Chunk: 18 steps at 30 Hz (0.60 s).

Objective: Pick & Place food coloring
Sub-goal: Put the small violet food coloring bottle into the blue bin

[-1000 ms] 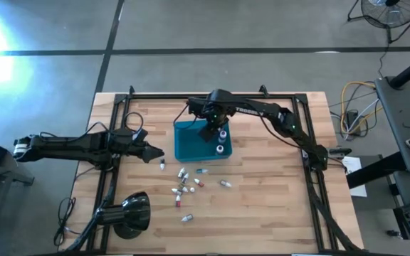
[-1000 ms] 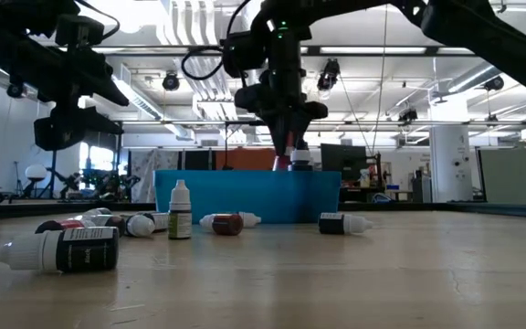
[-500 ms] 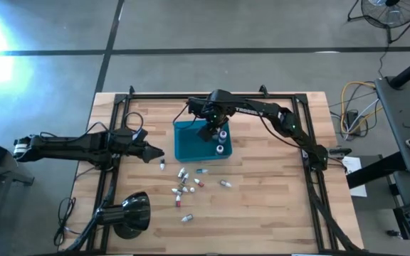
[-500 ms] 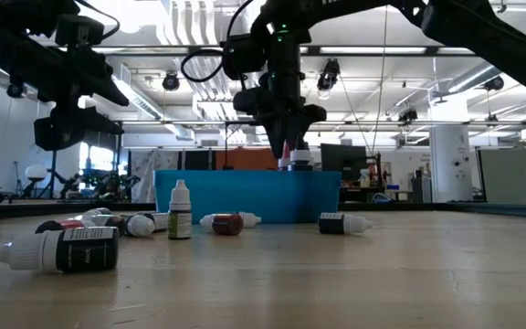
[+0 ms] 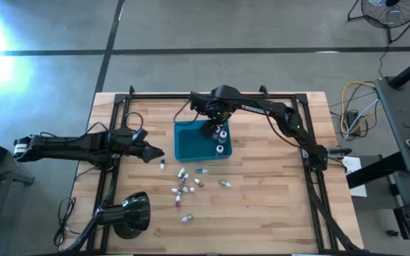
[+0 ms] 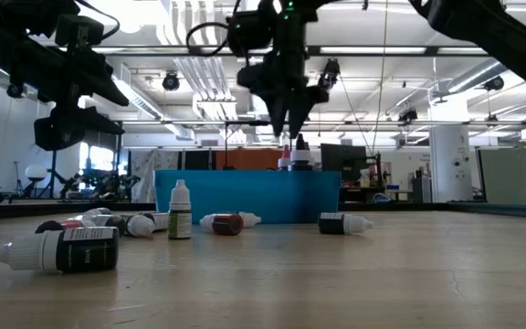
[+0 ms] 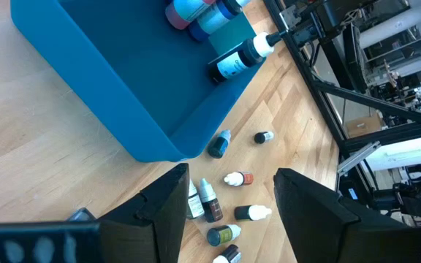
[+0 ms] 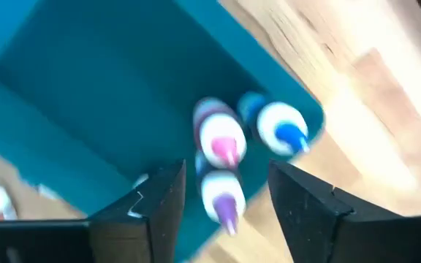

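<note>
The teal bin [image 5: 194,142] sits mid-table. Three food coloring bottles [image 8: 221,142] stand upright on the floor of its right end, and their caps [image 6: 292,155] show over the rim in the low view. My right gripper [image 5: 216,122] hangs open just above them, pointing down and touching none; its fingers [image 8: 159,197] frame the bottles. Several more food coloring bottles [image 5: 187,183] lie or stand on the wood in front of the bin. My left gripper [image 5: 155,153] waits open to the bin's left, nothing between its fingers [image 7: 167,208].
A dark lamp-like object [image 5: 130,213] sits at the near left. A black frame [image 5: 212,96] runs around the table's far and side edges. Bare wood lies to the right of the loose bottles. One dark bottle [image 6: 62,249] lies close to the low camera.
My right gripper has opened and let go of a pink-capped bottle, which now stands in the bin beside the others. The gripper has then risen straight up, clear of the caps.
</note>
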{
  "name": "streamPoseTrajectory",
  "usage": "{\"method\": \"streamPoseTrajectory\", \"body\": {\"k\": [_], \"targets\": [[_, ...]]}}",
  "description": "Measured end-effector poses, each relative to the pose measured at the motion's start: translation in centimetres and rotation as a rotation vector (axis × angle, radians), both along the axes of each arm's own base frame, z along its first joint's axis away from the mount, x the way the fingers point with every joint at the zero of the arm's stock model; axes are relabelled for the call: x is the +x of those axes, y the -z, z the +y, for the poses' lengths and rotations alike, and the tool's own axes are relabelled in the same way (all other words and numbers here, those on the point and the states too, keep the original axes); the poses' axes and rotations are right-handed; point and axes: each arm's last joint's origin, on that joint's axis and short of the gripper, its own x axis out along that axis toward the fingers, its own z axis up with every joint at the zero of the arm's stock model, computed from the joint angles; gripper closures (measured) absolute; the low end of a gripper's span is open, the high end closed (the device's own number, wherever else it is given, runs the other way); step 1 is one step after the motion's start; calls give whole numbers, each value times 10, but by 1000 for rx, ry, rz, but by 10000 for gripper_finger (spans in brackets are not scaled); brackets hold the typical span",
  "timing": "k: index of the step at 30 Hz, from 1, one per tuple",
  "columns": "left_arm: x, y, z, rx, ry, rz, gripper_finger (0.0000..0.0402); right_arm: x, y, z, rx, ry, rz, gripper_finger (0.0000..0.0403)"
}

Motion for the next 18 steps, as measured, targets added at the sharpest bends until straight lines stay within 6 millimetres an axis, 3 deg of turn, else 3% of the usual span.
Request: {"method": "streamPoseTrajectory", "body": {"k": [3, 8, 11, 18], "targets": [[0, 0, 0, 0, 0, 1, 224, -10, -18, 22, -38, -97, 24, 200], [0, 0, 0, 1, 1, 1, 224, -20, -31, 80, -105, -373, 2, 193], [0, 0, 0, 20, 10, 5, 224, -31, -23, 112, -125, -438, -9, 193], [0, 1, 0, 61, 32, 13, 224, -73, 7, 169, -100, -405, -125, 197]]}}
